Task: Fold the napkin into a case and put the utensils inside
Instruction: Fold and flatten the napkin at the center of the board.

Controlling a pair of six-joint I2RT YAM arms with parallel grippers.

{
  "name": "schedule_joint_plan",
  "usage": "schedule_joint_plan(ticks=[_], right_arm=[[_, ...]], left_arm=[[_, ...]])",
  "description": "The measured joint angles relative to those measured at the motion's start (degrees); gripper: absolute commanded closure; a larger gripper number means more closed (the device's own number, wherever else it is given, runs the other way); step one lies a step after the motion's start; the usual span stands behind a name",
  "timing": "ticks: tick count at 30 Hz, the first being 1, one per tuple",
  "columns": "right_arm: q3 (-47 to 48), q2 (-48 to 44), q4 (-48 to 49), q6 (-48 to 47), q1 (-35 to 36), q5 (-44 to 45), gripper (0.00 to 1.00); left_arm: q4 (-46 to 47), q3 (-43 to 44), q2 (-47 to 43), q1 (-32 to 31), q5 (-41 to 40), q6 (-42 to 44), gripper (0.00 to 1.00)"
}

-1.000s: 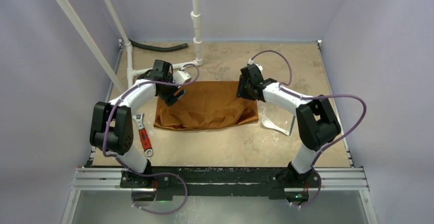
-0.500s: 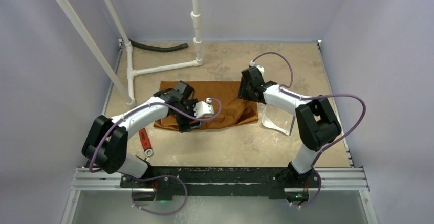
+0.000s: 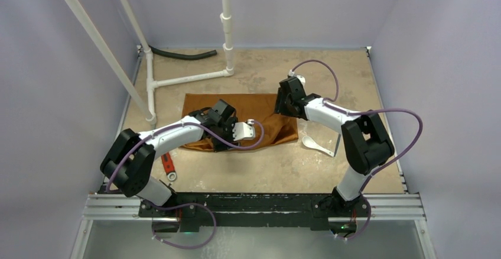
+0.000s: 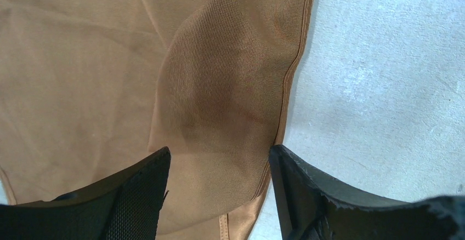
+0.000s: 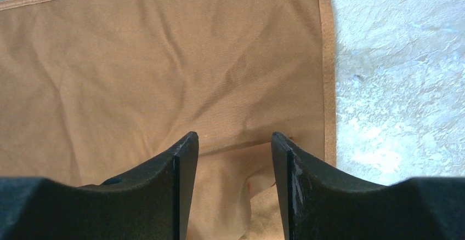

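- The rust-orange, slightly shiny cloth napkin (image 3: 254, 106) lies spread on the tan speckled desk (image 3: 331, 75). It's a wide creased rectangle, and I'd say it's not a narrow case yet.
- The left gripper (image 4: 219, 160) hangs over the napkin's near hem. Its jaws are apart and straddle a raised bump of cloth right at the stitched edge, with nothing pinched.
- The right gripper (image 5: 233, 144) sits at the napkin's far corner on the right arm's side. It's released too, with a small pucker of fabric between the fingers.
- Handling guess: this stuff is light, floppy and a bit slick, and thin enough to look sheer where it lifts. It'll probably sag and slide rather than hold a crease. I'd pinch the hem or that raised bump, where there's some thickness, and not the flat middle.
- Possible snag: catching the wrong number of layers. I can't tell from the wrist view how many are in that bump.
- The small white plastic spoon (image 3: 316, 145) lies just beside the napkin's near corner, right arm's side. The other item, a red-handled tool, lies on the desk by the left arm.
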Motion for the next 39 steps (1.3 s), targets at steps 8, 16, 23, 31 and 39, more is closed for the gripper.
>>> schedule_joint_plan(ticks=[8,16,23,31,39], right_arm=[[-0.1,-0.7,1.1,-0.2,-1.4,-0.7,0.45],[-2.3,-2.8,2.2,-0.2,-1.7,-1.7,0.46],[-4.2,-7.9,2.5,-0.9,-2.1,-1.7,0.42],[-10.9,-15.7,6.3,-4.5,-1.7,-1.8,0.34],[-17.0,-22.0,11.9,-17.6,11.9,0.1,0.32]], left_arm=[[1.1,-0.8,0.9,-0.2,-0.9,0.3,0.54],[4.7,-0.7,3.0,-0.2,-3.4,0.2,1.00],[4.2,3.4,8.6,2.2,-3.5,-1.6,1.00],[1.8,18.3,15.3,13.3,3.5,-7.8,1.00],[-0.3,22.2,22.5,15.6,7.9,-12.4,1.00]])
